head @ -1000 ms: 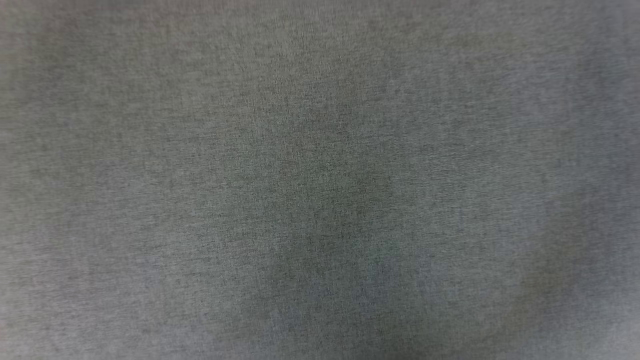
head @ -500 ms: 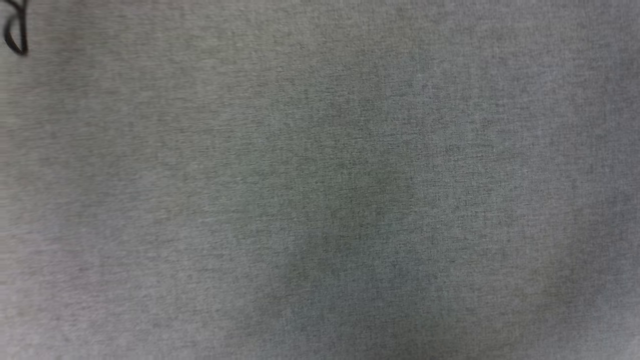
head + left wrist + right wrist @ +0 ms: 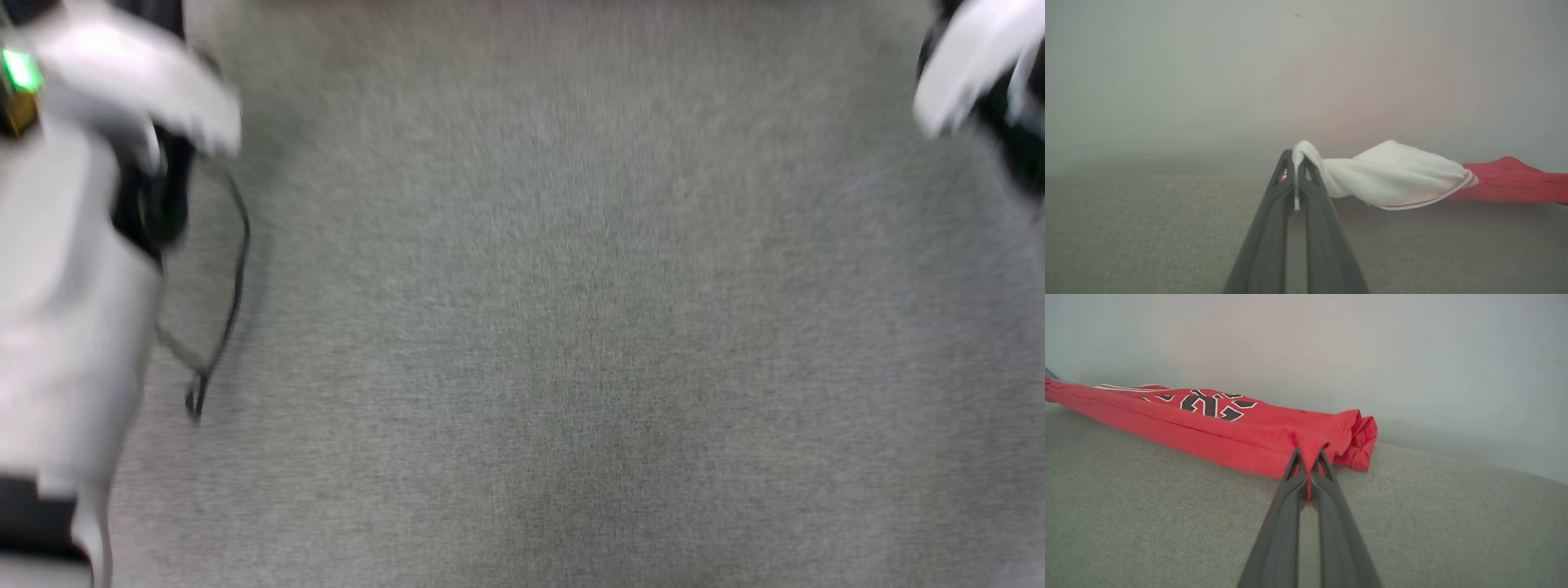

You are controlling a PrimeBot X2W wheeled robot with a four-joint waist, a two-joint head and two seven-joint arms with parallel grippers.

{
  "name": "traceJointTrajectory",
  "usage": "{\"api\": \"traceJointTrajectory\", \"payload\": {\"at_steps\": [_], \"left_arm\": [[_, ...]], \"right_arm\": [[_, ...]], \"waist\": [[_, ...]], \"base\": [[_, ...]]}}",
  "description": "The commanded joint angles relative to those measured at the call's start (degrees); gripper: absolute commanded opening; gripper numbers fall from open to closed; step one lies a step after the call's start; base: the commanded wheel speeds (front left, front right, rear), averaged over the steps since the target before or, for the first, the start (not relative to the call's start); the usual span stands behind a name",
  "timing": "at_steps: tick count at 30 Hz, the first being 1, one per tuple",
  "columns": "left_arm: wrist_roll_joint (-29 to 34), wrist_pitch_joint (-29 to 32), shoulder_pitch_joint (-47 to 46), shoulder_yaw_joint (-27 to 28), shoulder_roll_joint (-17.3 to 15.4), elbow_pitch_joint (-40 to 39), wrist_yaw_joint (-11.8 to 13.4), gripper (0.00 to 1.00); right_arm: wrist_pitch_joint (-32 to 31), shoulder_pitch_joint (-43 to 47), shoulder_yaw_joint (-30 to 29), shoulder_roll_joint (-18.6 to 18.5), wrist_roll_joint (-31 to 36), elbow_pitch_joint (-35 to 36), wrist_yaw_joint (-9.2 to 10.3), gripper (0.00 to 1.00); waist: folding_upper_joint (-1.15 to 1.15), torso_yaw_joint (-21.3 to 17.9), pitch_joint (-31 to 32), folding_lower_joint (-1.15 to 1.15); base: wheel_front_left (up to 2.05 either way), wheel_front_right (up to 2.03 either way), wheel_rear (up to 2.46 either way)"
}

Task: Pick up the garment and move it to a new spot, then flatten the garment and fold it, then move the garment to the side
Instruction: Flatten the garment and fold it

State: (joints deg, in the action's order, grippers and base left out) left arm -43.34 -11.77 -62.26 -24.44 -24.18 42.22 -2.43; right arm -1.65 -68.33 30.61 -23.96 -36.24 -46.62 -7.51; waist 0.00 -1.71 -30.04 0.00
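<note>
Over grey fabric (image 3: 1147, 228), left gripper (image 3: 1295, 163) clamped on garment (image 3: 1506, 179) (white sleeve (image 3: 1392, 175)), right gripper (image 3: 1309, 457) clamped on red hem (image 3: 1339, 428).

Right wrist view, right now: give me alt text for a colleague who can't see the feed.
The right gripper is shut on a pinched edge of the red garment, which stretches away to the upper left as a long band with black, white-edged lettering facing up. Below it is a grey woven surface, with a pale wall behind.
</note>
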Motion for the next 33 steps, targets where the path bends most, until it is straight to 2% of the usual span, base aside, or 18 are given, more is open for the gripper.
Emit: {"api": "traceJointTrajectory", "payload": {"at_steps": [1,5,9,17,20,24,29,31,33], "left_arm": [[-0.5,-0.3,3.6,0.0,-0.8,-1.3,0.5,0.00],[-2.0,0.2,15.3,0.4,-2.9,-6.7,2.8,0.00],[-3.5,1.5,27.9,1.0,-5.3,-14.6,7.0,0.00],[-7.4,6.6,54.4,2.6,-9.7,-36.4,19.0,0.00],[-8.8,7.9,62.8,3.7,-11.0,-44.1,23.7,0.00],[-10.2,9.4,71.6,4.5,-12.2,-52.0,28.7,0.00],[-11.6,11.7,79.5,4.6,-13.6,-59.0,32.7,0.00],[-11.8,12.3,80.2,4.9,-14.2,-61.1,33.4,0.00],[-11.8,13.1,79.6,4.6,-14.7,-61.9,33.0,0.00]], "right_arm": [[0.2,3.7,0.1,-0.7,-1.0,0.8,0.04,0.00],[0.5,13.7,0.0,-2.0,-2.8,3.8,0.05,0.00],[0.4,24.1,-1.5,-3.3,-4.1,6.5,0.07,0.00],[-2.6,43.8,-8.0,-4.6,-4.6,13.2,0.08,0.00],[-4.2,51.0,-12.3,-4.0,-3.3,16.5,0.08,0.00],[-7.5,60.3,-19.0,-2.7,0.0,22.1,0.10,0.00],[-14.8,70.8,-26.6,1.3,4.0,31.4,0.09,0.00],[-17.7,73.5,-29.2,3.1,5.9,35.9,0.08,0.00],[-20.6,75.4,-31.4,5.1,7.6,39.3,0.07,0.00]], "waist": [[0.00,1.0,6.4,0.00],[0.00,0.6,12.0,0.00],[0.00,0.5,17.4,0.00],[0.00,0.0,24.9,0.00],[0.00,0.0,26.1,0.00],[0.00,-0.2,27.7,0.00],[0.00,-0.4,29.5,0.00],[0.00,-0.4,29.7,0.00],[0.00,-0.4,29.7,0.00]], "base": [[0.00,0.00,0.00],[0.00,0.00,0.00],[0.00,0.00,0.00],[0.00,0.00,0.00],[0.00,0.00,0.00],[0.00,0.00,0.00],[0.00,0.00,0.00],[0.00,0.00,0.00],[0.00,0.00,0.00]]}}
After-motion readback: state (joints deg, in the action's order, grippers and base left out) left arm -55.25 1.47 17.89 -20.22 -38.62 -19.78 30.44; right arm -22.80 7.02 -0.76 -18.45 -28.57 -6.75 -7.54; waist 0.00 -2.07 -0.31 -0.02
